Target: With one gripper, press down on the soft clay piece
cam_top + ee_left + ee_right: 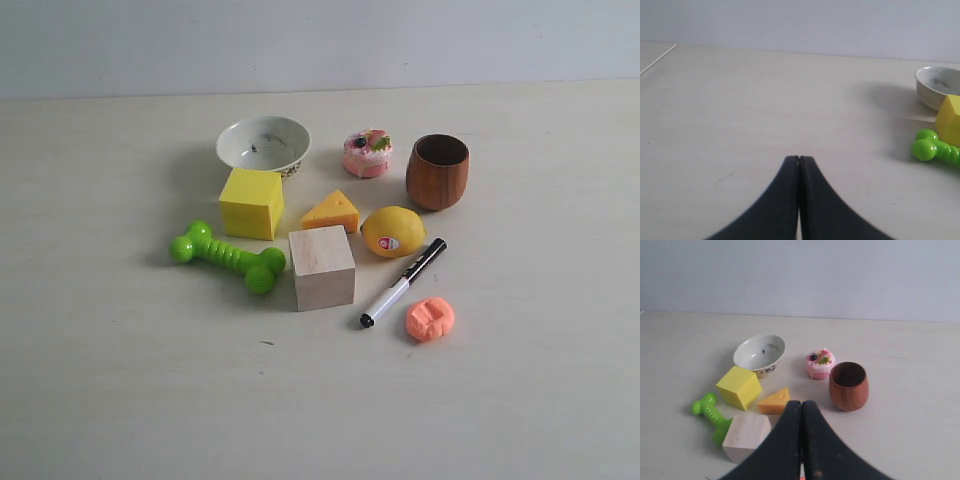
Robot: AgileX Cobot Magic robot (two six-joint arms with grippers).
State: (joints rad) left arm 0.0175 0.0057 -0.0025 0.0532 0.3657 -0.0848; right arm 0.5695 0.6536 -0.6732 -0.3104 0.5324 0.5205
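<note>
Clay: small salmon-orange soft clay piece (430, 319) with blocky dents on top, lying on the pale table (120, 400), right of the pale wooden cube (322, 267) and a bit nearer the camera; nothing touches it; shows in the exterior view, and as a sliver at the bottom edge of the right wrist view.
Left gripper: black left gripper (799, 159), jaws pressed together on nothing, over bare table; shows only in its own wrist view.
Right gripper: black right gripper (801, 403), jaws together, nothing held; the wooden cube sits just beside its fingers in that wrist view.
Marker: black-and-white marker pen (403, 282), lying diagonally between the wooden cube and the clay, apart from both; exterior view only.
Lemon: yellow lemon with red sticker (392, 231), behind-right of the wooden cube; exterior view only.
Behind the cube: orange cheese wedge (331, 211), pink toy cake (367, 153), brown wooden cup (437, 171); in the exterior and right wrist views, not the left.
Left of the cube: green ridged toy bone (226, 256), yellow cube (251, 203), white bowl (263, 144) further back; in all three views, only partly in the left wrist view.
</note>
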